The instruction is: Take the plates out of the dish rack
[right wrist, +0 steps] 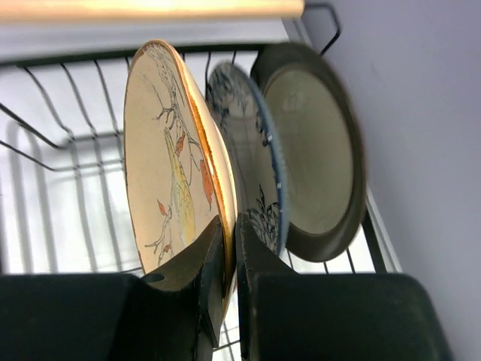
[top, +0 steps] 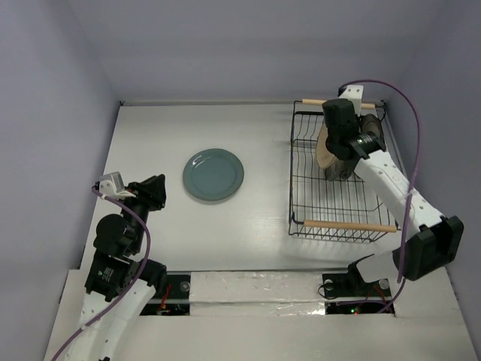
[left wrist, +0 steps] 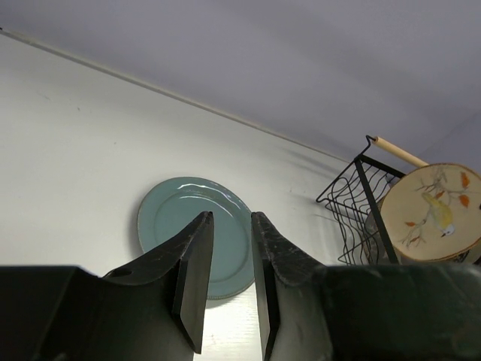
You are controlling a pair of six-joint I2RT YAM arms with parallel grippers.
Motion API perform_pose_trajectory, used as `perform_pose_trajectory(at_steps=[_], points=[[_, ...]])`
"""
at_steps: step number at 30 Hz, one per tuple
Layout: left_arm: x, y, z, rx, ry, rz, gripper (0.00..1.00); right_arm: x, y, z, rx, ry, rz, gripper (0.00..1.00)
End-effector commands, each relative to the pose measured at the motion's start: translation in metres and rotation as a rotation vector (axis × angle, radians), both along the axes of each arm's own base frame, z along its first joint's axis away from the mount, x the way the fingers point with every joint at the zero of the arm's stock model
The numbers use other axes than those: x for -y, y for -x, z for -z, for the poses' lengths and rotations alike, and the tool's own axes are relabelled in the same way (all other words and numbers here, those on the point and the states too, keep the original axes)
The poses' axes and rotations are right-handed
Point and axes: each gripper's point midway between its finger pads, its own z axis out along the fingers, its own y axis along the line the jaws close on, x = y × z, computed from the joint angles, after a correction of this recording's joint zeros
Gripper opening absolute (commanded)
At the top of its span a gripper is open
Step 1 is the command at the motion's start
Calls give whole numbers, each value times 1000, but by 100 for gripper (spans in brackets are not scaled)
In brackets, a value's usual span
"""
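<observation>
Rim of the tan plate [right wrist: 169, 158] is pinched in my right hand [right wrist: 229, 256] so it can lift upright from the dish rack [top: 346, 225]; my left hand [left wrist: 231, 226] hovers narrowly parted, empty, by the teal plate [top: 213, 174] on the counter [top: 150, 135].

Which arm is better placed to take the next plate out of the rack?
Right. The right gripper grips the tan plate's rim inside the rack. The left gripper is empty, across the table near the teal plate, away from the rack.
</observation>
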Motion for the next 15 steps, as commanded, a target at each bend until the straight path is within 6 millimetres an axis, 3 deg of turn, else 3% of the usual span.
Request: perform_pose_trajectory(at_steps=[1,5,7,10,15], points=[[-2,3,-18,55,18,-1,24,3,6,-102,335,-151,6,0],[-1,2,-17,48,15,-1,24,5,28,-146,496,-252,-8,0],[-1,1,-16,42,14,-1,24,-6,38,-167,572,-328,-55,0],[0,-1,-14,33,11,-1,24,-58,39,-187,649,-486,-255,0],[-2,-2,-12,27,9,-10,24,-178,19,-153,542,-756,-563,0]])
